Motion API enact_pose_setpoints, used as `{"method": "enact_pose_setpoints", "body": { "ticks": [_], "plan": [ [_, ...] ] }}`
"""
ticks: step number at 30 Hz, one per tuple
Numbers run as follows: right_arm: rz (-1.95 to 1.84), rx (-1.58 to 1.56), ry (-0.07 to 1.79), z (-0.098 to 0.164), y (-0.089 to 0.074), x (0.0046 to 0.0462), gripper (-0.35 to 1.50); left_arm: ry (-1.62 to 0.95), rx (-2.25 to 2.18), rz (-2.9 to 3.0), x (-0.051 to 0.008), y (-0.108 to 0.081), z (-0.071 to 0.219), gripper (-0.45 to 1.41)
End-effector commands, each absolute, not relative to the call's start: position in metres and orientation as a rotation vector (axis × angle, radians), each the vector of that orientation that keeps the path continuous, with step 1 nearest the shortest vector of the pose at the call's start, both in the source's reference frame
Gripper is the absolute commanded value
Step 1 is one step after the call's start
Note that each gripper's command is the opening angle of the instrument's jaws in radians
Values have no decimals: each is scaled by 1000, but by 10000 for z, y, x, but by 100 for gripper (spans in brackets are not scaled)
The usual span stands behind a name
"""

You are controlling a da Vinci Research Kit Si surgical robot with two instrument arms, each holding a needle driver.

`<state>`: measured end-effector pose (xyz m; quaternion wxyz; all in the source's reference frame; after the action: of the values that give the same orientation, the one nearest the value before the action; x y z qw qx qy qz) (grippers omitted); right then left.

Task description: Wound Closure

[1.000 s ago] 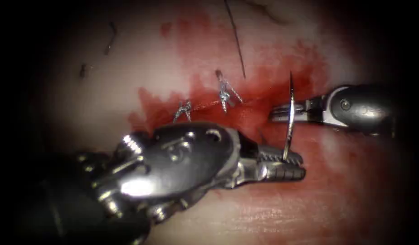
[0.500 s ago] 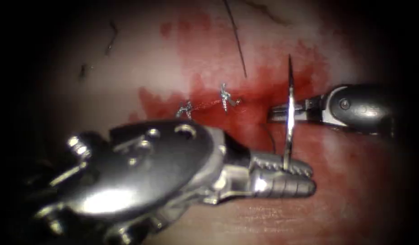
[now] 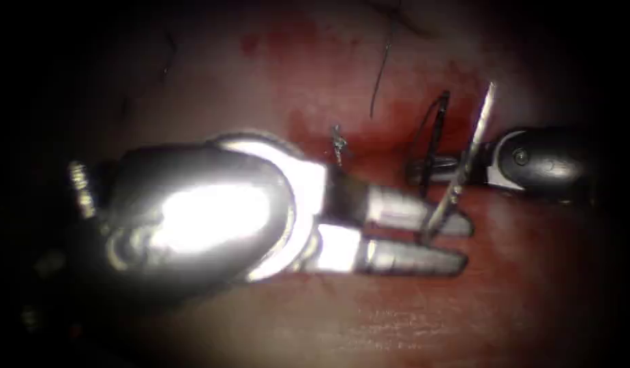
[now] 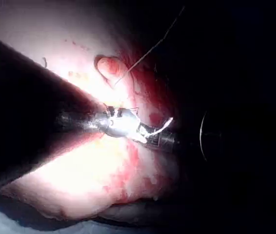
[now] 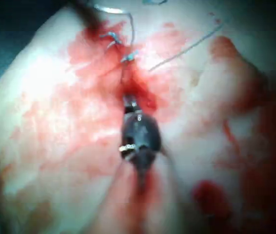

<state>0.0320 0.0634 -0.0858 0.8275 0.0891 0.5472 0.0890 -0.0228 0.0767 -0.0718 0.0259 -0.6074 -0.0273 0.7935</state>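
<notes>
Since a second ago the left tool (image 3: pixel 444 238) has lifted toward the camera and the needle (image 3: pixel 465 163), upright before, now tilts right, clear of the tissue (image 3: pixel 369 320). Left tool clamped on needle near its lower end. Knotted stitch (image 3: pixel 338 144) sits on the cut. Thread (image 3: pixel 427 133) loops just left of needle. Right tool (image 3: pixel 424 169) low on cut's right; can't tell its grip.

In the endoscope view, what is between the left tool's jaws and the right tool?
In the endoscope view the needle, held by the left tool and clear of the tissue, rises between them, beside a dark loop of thread at the right tool.
</notes>
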Motion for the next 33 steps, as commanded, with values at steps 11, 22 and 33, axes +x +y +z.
{"method": "enact_pose_setpoints", "body": {
  "ticks": [11, 22, 33],
  "plan": [
    [185, 187, 1166, -851, 632, 327, -35, 214, -1713, 2641, -207, 797, -707, -35],
    [224, 205, 1172, -852, 631, 324, -28, 447, -1785, 2593, -171, 811, -704, -35],
    [451, 315, 1237, -879, 618, 321, 84, 331, -2116, 2435, -169, 771, -694, -35]
  ]
}}
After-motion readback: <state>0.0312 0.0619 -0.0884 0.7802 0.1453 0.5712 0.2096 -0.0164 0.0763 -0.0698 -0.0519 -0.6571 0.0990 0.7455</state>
